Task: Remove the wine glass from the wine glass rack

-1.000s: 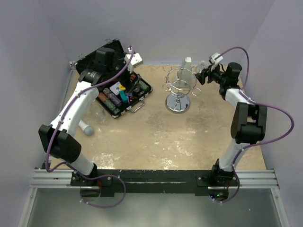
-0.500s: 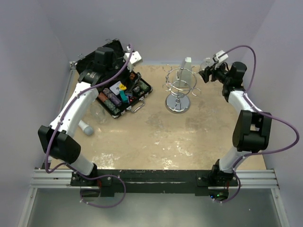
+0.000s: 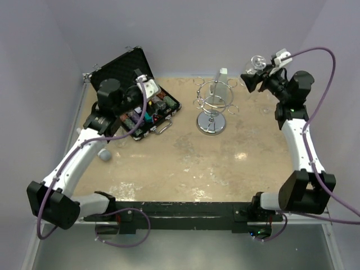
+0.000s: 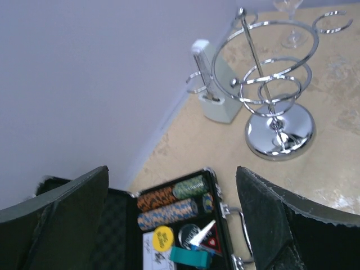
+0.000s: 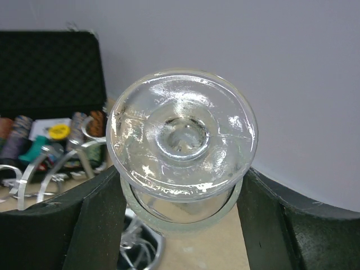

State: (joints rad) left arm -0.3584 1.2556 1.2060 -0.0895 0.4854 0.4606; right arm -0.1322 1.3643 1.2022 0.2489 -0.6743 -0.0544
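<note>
The wine glass is clear, and its round foot faces the right wrist camera. My right gripper is shut on its bowl, one black finger on each side. From above, the wine glass hangs in the air by the back wall, in my right gripper, right of and apart from the wine glass rack. The chrome wine glass rack stands on its round base with bare loops. My left gripper hovers open over the open chip case, and the left gripper has nothing between its fingers.
A black case of poker chips lies open at the back left, and the left wrist view shows the case too. A white block stands behind the rack. A grey cylinder lies at the left. A clear stemmed glass shows beyond the rack.
My right arm has carried the wine glass up and to the right, away from the rack's loops. My left arm has risen a little over the case.
</note>
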